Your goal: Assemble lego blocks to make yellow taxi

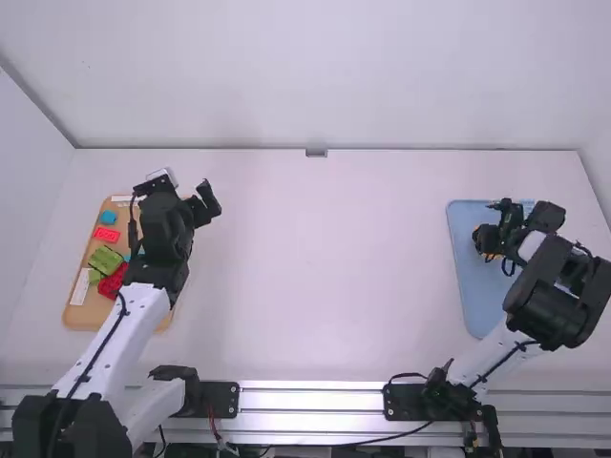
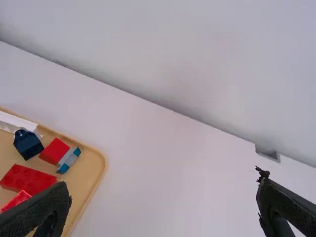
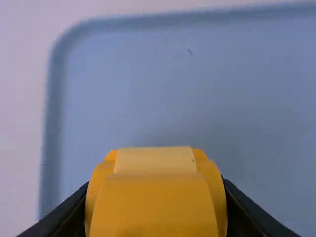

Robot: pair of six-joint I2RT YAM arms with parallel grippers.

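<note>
Above smooth blue tray (image 1: 477, 296), right end effector (image 1: 491, 244) letting go of rounded yellow piece (image 3: 155, 202), left end effector (image 1: 175, 194) agape

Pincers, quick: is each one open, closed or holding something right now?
Left pincer: open, holding nothing.
Right pincer: opening, letting go of a yellow block piece.

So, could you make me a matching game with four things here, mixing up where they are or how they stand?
1. yellow car-body block
2. left gripper
3. green block
4. blue tray

A. on the tan tray
B. open, with nothing between its fingers
C. beneath the right gripper
D. being released by the right gripper

Pairs: 1-D, 2-B, 3-A, 4-C
</note>
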